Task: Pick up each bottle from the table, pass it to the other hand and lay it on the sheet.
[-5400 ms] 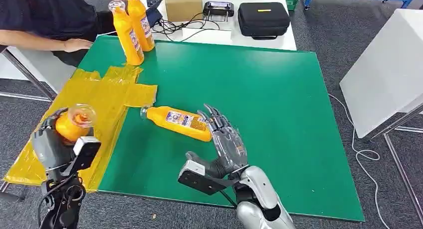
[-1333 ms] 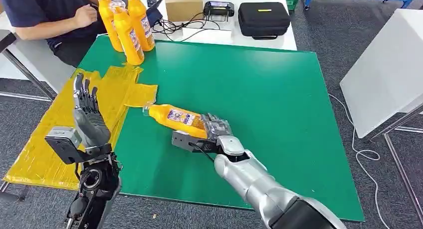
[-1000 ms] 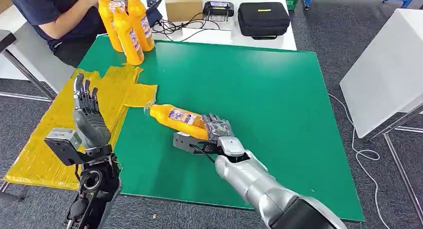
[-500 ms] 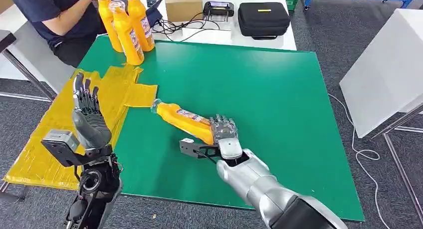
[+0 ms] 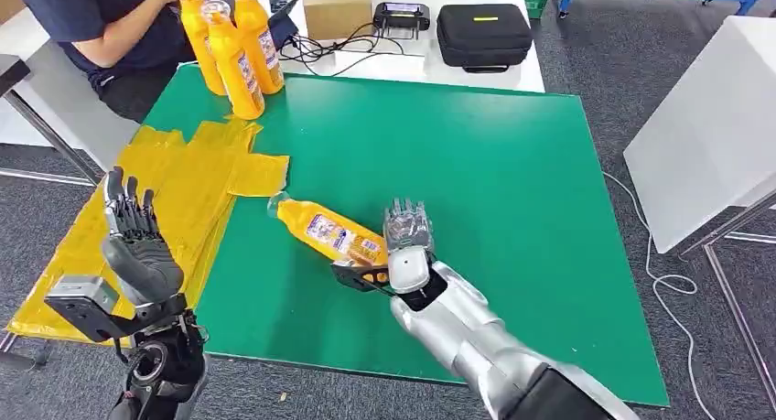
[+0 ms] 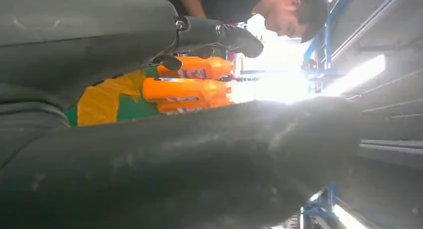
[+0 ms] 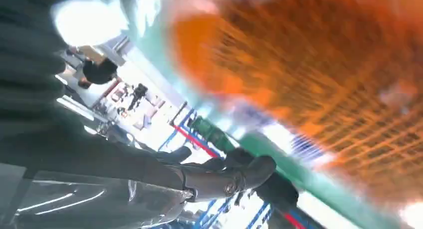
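Here, your orange bottle (image 5: pixel 332 235) lies on the table, the open right hand (image 5: pixel 403 246) beside its base end, with its capped neck pointing toward the yellow sheet (image 5: pixel 156 210). It is angled across the green table (image 5: pixel 512 164) near the front middle, and from the head view you cannot tell for certain whether its neck end is touching the mat or just clear of it. In the right wrist view the bottle (image 7: pixel 319 74) is a blurred orange mass close to the lens, so you get no finer detail of the bottle there.

Your left hand (image 5: pixel 137 242) is raised over the near part of the sheet, palm turned inward, fingers straight and spread, holding nothing. It is well apart from the bottle.

The sheet covers the table's left edge, crumpled in places, with a flap reaching toward the bottle's neck.

At the far left corner of the table you see three more orange bottles (image 5: pixel 233 59) standing upright close together; the left wrist view shows them (image 6: pixel 187 89) too. A person (image 5: pixel 101 26) in a dark top sits just behind them.

Beyond the green table, a white table carries a cardboard box (image 5: pixel 336 8), a black case (image 5: pixel 483 34) and some cables (image 5: pixel 339 52).
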You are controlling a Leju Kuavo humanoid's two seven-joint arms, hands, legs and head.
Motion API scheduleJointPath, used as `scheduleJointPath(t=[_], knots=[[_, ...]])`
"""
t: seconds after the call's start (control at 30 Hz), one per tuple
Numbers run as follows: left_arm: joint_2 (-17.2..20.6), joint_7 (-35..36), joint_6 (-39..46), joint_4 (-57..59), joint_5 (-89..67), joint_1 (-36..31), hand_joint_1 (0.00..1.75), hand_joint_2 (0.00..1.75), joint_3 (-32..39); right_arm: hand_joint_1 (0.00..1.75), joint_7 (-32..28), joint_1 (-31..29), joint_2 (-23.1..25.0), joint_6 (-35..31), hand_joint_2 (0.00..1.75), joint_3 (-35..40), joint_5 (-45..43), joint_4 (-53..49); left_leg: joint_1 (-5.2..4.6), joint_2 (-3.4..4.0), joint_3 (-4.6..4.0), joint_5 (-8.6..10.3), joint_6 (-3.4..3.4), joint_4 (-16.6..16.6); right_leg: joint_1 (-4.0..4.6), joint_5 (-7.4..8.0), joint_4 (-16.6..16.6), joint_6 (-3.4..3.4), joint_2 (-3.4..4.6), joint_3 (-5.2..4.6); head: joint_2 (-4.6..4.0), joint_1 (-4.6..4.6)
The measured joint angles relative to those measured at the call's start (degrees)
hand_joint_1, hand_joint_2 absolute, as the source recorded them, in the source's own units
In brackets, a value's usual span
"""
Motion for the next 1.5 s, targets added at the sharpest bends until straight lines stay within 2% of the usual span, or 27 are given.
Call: scheduleJointPath(t=[0.13, 0.2, 0.4, 0.43, 0.67, 0.83, 0.87, 0.9, 1.07, 1.2, 1.33, 1.5], knots=[[0.66, 0.92, -1.79, 0.00, 0.59, -0.09, 0.00, 0.00, 0.09, 0.00, -5.73, 4.69, -3.43, 11.65, 0.00, -4.70, -6.85, -17.90, -0.02, 0.00, -0.03, 0.00, 0.00, 0.00, -0.02, 0.00, -0.01, 0.00, 0.00, -0.03, 0.02, -0.02], [0.92, 1.03, -1.86, 0.07, 0.70, -0.32, 0.00, 0.00, 0.06, 0.00, -6.25, 5.74, -4.78, 13.12, 0.00, -6.02, -8.61, -24.41, -0.02, 0.00, -0.03, 0.00, 0.00, 0.00, -0.02, 0.01, -0.01, 0.00, 0.00, -0.03, 0.00, 0.02], [0.98, 1.05, -1.86, 0.09, 0.72, -0.33, 0.00, 0.00, 0.07, 0.00, -6.27, 5.78, -5.11, 13.37, 0.00, -6.31, -8.85, -25.61, -0.02, 0.01, -0.03, 0.00, 0.00, 0.00, -0.02, 0.01, -0.02, 0.00, 0.01, -0.03, 0.02, -0.02], [1.25, 1.07, -1.88, 0.11, 0.96, -0.44, 0.00, 1.75, 0.07, 0.00, -6.42, 6.47, -6.46, 13.81, 0.00, -7.34, -9.38, -31.19, -0.02, 0.01, -0.02, 0.00, 0.00, 0.00, -0.01, 0.01, -0.01, 0.00, 0.01, -0.02, 0.02, -0.02], [1.90, 1.40, -1.00, -0.06, 1.09, -0.39, 0.00, 1.75, 0.37, 0.00, -5.37, 8.13, -9.75, 13.59, 0.00, -8.98, -11.11, -44.60, -0.01, 0.01, -0.05, 0.00, 0.00, 0.00, -0.01, 0.01, 0.00, 0.01, 0.01, -0.04, 0.00, -0.04], [2.05, 1.40, -0.72, -0.89, 0.44, 0.50, 0.00, 1.75, 1.09, 0.00, -8.54, 9.72, -10.62, 12.85, 0.00, -12.78, -19.09, -55.14, -0.01, -0.01, -0.08, 0.00, 0.00, 0.00, -0.01, 0.01, -0.01, 0.01, 0.00, -0.04, 0.00, 0.00], [2.08, 1.40, -0.72, -0.94, 0.41, 0.49, 0.00, 0.00, 1.18, 0.00, -9.36, 9.84, -10.57, 11.59, 0.00, -13.46, -20.25, -56.01, -0.01, -0.01, -0.08, -0.01, 0.00, 0.00, 0.00, 0.01, -0.01, 0.01, 0.00, -0.03, 0.00, -0.02], [2.12, 1.38, -0.72, -1.00, 0.42, 0.49, 0.00, 0.00, 1.27, 0.00, -10.40, 9.91, -10.31, 9.91, 1.75, -14.21, -21.01, -56.57, -0.01, 0.00, -0.07, -0.01, 0.00, 0.00, 0.00, 0.01, -0.01, 0.01, 0.00, -0.02, 0.00, 0.00], [2.36, 0.39, -0.46, -1.03, 0.98, 0.66, 0.00, 0.00, 1.31, 0.00, -14.42, 8.23, -7.58, 3.86, 1.75, -15.14, -24.61, -52.26, 0.00, 0.00, -0.06, 0.00, -0.01, -0.03, 0.04, 0.02, 0.01, -0.01, 0.02, 0.00, 0.00, 0.00], [2.47, 0.00, 0.48, -1.18, 1.40, 0.72, 0.00, 0.00, 1.20, 0.00, -15.19, 2.49, -2.50, -2.38, 1.75, -14.68, -26.08, -35.79, 0.10, 0.02, -0.03, 0.12, -0.12, -0.03, 0.10, 0.03, 0.03, -0.02, 0.02, 0.00, 0.02, -0.02], [2.62, -0.18, 0.85, -1.18, 2.32, 0.49, 0.00, 0.00, 0.81, 0.00, -13.74, -3.19, 0.75, -8.27, 1.75, -8.69, -38.68, -20.45, 0.12, -0.03, -0.04, 0.15, -0.15, -0.02, 0.11, 0.03, 0.07, -0.02, -0.01, 0.00, 0.00, -0.04], [2.75, -0.22, 1.16, -1.16, 2.38, 0.20, 0.00, 0.00, 0.63, 0.00, -13.15, -6.77, 2.34, -9.82, 1.75, -2.83, -42.98, -10.56, 0.11, -0.08, -0.09, 0.14, -0.15, -0.02, 0.09, 0.03, 0.06, -0.02, -0.04, -0.03, 0.00, 0.00]])
